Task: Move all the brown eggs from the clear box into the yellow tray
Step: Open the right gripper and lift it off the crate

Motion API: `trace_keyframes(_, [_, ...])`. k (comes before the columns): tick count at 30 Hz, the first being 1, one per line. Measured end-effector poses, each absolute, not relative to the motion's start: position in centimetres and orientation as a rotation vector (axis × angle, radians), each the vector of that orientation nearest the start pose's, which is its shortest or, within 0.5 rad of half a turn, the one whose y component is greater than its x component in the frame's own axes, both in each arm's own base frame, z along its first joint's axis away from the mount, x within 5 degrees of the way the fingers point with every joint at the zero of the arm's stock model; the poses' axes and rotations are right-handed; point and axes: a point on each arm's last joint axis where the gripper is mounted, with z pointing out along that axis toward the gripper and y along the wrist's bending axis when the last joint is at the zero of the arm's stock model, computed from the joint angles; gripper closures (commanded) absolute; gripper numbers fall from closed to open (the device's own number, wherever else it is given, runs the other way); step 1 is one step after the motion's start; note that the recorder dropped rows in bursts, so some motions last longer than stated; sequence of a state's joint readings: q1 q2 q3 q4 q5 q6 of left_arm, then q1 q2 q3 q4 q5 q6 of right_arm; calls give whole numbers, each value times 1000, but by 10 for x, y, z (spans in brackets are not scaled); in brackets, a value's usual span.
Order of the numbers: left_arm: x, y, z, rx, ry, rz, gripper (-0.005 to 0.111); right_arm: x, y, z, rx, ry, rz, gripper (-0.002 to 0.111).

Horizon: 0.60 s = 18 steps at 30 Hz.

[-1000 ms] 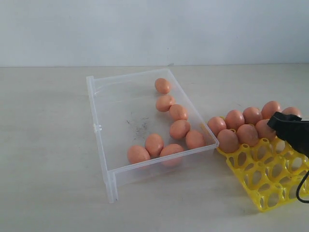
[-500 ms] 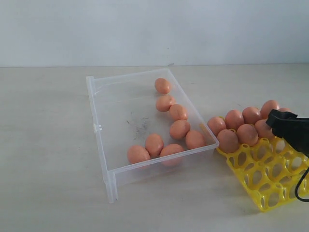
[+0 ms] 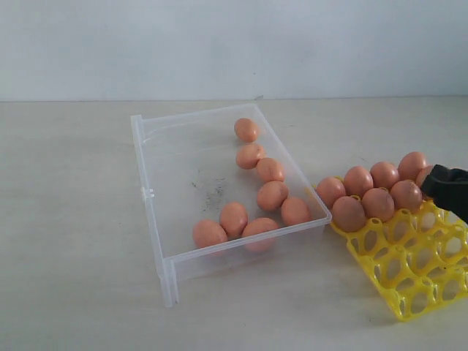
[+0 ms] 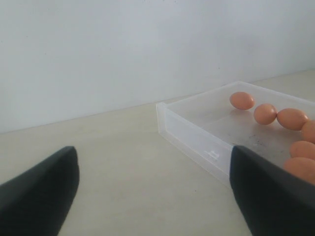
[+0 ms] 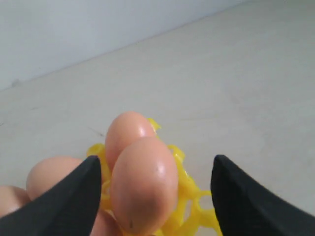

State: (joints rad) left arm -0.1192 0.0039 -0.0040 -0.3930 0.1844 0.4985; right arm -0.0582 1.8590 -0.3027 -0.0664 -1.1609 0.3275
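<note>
Right gripper (image 5: 156,164) has spread its jaws and drawn back: released, holding nothing. The smooth orange-brown egg (image 5: 142,184) stands free between its fingers, seated in the bright yellow lattice plastic tray (image 3: 409,281) beneath it. One delivery done, I judge. Eight brown eggs (image 3: 272,195) remain in the clear shallow plastic box (image 3: 150,194), well away from this hand. Left gripper (image 4: 151,167) is wide open and empty, with the box just ahead.

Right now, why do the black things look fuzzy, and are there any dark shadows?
Left wrist view: the left fingers sit very near the lens, so their edges blur, while the box looks sharper. Right wrist view: the right fingers blur likewise, and the nearest egg looms large. Exterior view: soft, even light; only a faint shadow under the box, none dark.
</note>
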Motion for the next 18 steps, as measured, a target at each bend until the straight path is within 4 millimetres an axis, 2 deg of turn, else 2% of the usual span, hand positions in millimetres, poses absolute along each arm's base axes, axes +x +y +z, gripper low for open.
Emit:
trace_keyframes(11, [55,-13,199,243,1636,-64,29,247,-3,158,163,1655,251,50])
trace_keyframes(14, [55,-13,199,243,1636,-64,29,244,3,173,108,1599,317,51])
trace_keyframes(15, [55,-13,199,243,1636,-64,29,242,8,177,67,1592,350,52])
trace_keyframes(18, [55,-13,199,243,1636,-64,29,243,24,193,-62,1571,531,66])
